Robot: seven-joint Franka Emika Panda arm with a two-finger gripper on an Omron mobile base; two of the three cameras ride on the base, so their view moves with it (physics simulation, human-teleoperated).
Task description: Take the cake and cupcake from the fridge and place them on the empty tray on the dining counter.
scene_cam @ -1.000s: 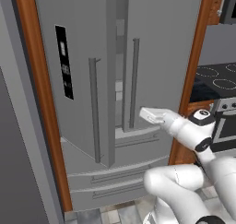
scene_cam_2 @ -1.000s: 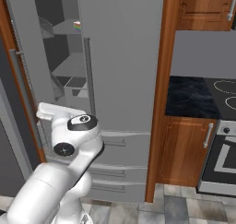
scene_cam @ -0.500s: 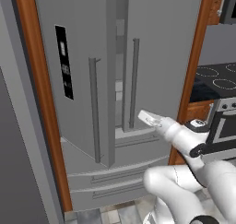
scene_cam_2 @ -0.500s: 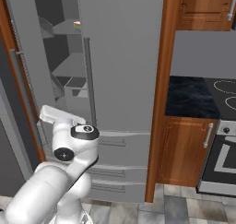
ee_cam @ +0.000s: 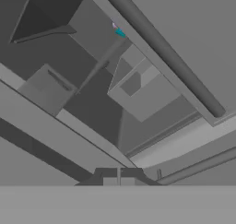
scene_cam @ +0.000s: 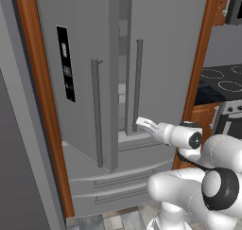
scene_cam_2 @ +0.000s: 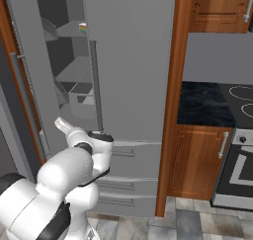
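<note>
The tall grey fridge (scene_cam: 94, 82) stands with its left door ajar, black display panel at nine o'clock of the long handles. Inside, on an upper shelf, the cake (scene_cam_2: 83, 28) shows rainbow stripes; the cupcake (ee_cam: 119, 32) is a teal speck at twelve o'clock. The gripper (ee_cam: 118, 176), fingertips pressed together and holding nothing, points into the gap.

A rendered domestic kitchen is shown. A tall grey French-door fridge (scene_cam: 118, 82) with long vertical handles, a black display panel (scene_cam: 65, 63) and lower drawers (scene_cam_2: 129, 177) is set between brown wooden side panels (scene_cam_2: 173, 96). Beside it, a black marbled countertop (scene_cam_2: 205, 105), wooden cabinets (scene_cam_2: 197, 162) above and below, a stove cooktop (scene_cam: 222, 77) and a tiled floor (scene_cam_2: 197, 224) are seen
</note>
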